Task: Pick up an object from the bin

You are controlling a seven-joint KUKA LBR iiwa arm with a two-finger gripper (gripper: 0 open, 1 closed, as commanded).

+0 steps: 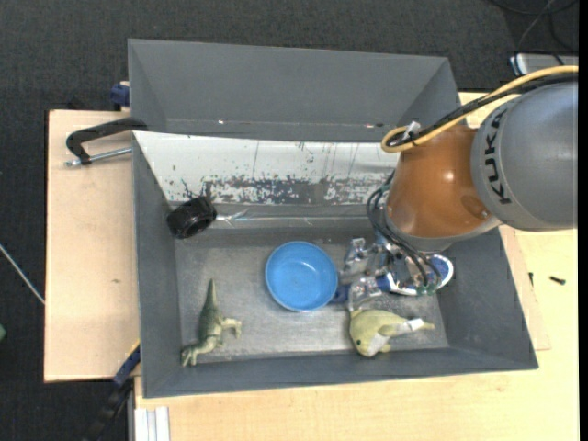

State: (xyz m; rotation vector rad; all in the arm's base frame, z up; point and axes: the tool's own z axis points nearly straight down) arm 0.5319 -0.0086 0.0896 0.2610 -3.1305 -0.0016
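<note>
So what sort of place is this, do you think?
Probably a robotics lab's grasping test station: a KUKA arm reaches into a grey metal bin holding loose odds and ends, such as a blue bowl and a toy dinosaur.

Illumination: diffuse, from above, moderate brightness. Glare: a pale reflective band runs across the back wall of the grey metal bin (276, 154). Highlights: soft sheen on the arm's orange cover (432, 200) and the blue bowl (300, 278). Shadows: faint and short, darkest beneath the arm at the right of the bin floor.
</note>
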